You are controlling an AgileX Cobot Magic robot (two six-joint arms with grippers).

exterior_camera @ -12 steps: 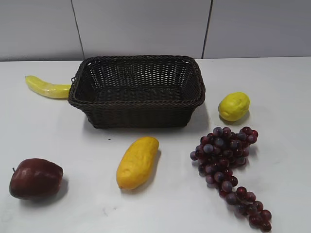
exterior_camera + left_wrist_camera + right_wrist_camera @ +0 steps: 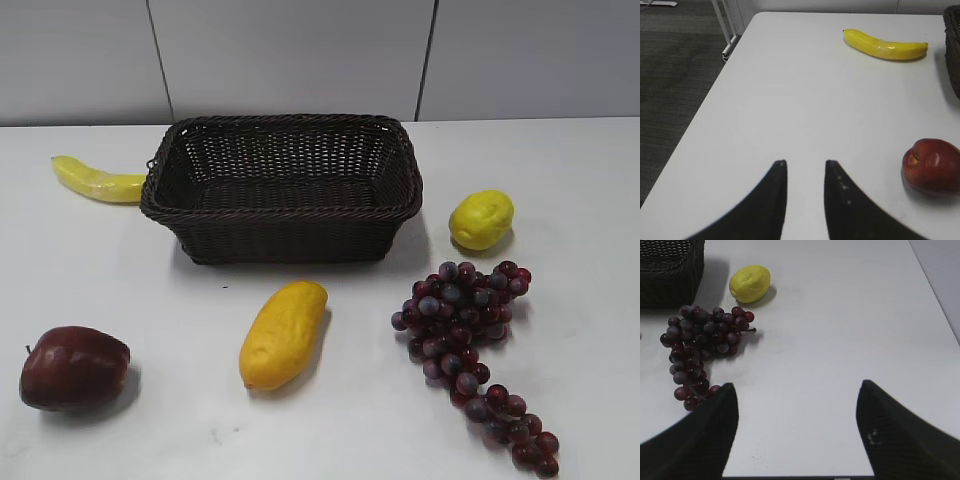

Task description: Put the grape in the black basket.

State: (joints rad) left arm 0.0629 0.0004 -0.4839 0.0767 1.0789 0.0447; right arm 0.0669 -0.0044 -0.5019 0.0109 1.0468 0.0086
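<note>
The grape, a long tapering bunch of dark purple-red grapes, lies on the white table at the front right; it also shows in the right wrist view. The black basket, a woven wicker rectangle, stands empty at the back middle; its corner shows in the right wrist view and its edge in the left wrist view. My right gripper is wide open and empty, to the right of the grape's tip. My left gripper is slightly open and empty over bare table. Neither gripper shows in the exterior view.
A lemon sits right of the basket. A yellow mango-like fruit lies in front of the basket. A dark red apple is at the front left. A banana lies left of the basket. The table's left edge drops to the floor.
</note>
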